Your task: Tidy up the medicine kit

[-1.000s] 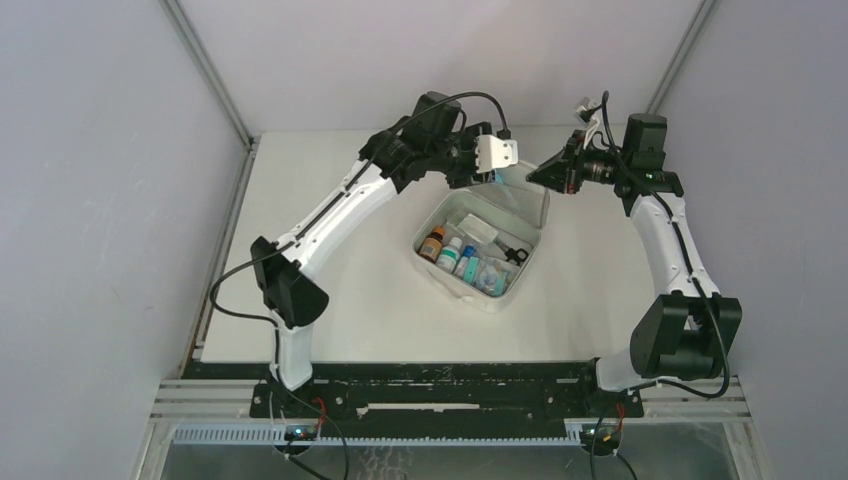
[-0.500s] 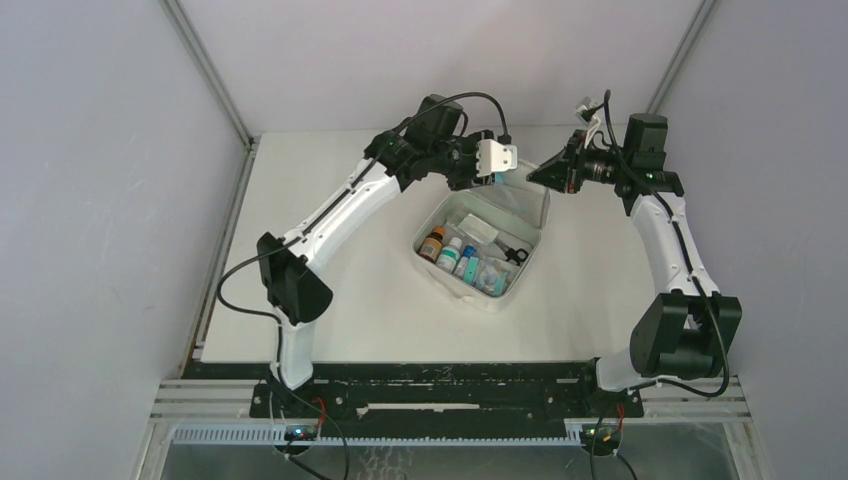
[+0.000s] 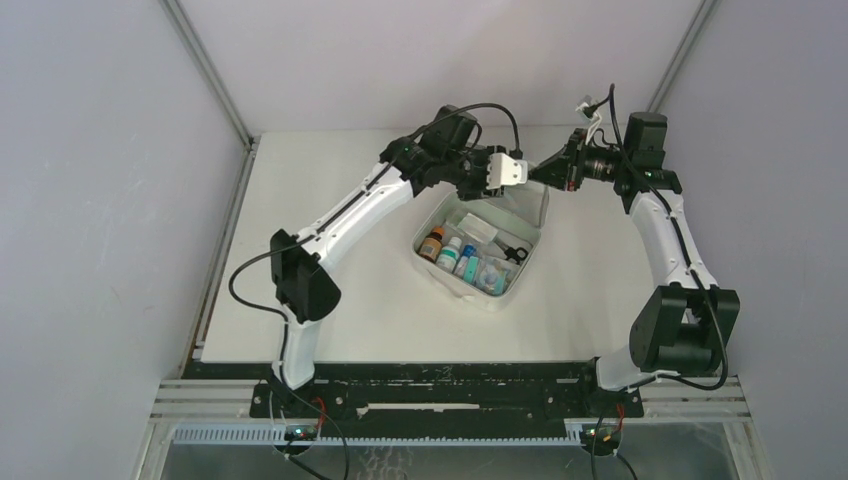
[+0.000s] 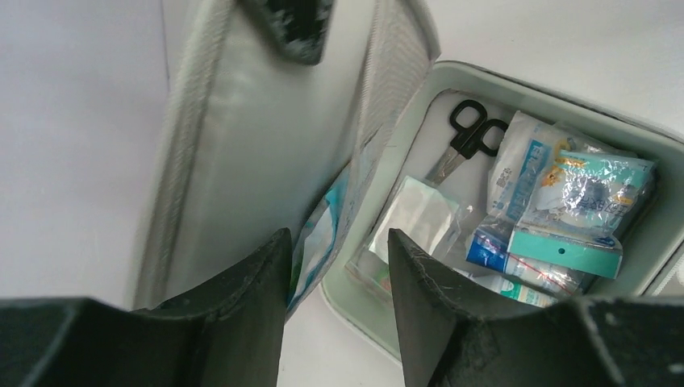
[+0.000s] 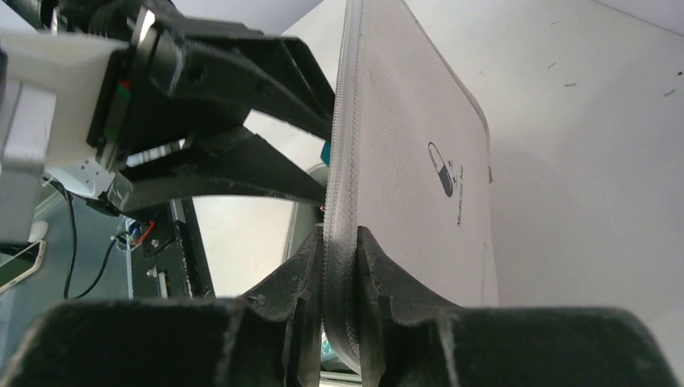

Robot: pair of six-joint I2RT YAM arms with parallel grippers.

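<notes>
Top external view: we see the medicine kit [image 3: 520, 272] lying open on the white table [image 3: 330, 300]. Its lid [image 3: 528, 203] stands upright along the kit's far edge, and both arms reach to that lid from opposite sides. Inside the kit's tray we make out a brown bottle [image 3: 432, 243] and a white bottle [image 3: 451, 250] at the end nearer the left arm. Black-handled scissors [image 3: 514, 253] lie at the other end, with clear packets between.

In the right wrist view, the right gripper [image 5: 340, 238] has its jaws drawn narrow on the lid's zip rim, pinching it edge-on. The pill logo [image 5: 442, 169] shows on the lid's outer face. On the lid's inner side we see the left gripper [image 4: 335, 306], its jaws partly open and holding nothing.

In the left wrist view, its two fingers frame the lid's lower edge and the tray's rim beside it. A teal-printed packet [image 4: 323, 234] sits tucked against the lid's inner face there. Further into the tray, a teal box [image 4: 565, 246] lies beside the packets, next to a blue-capped bottle.
</notes>
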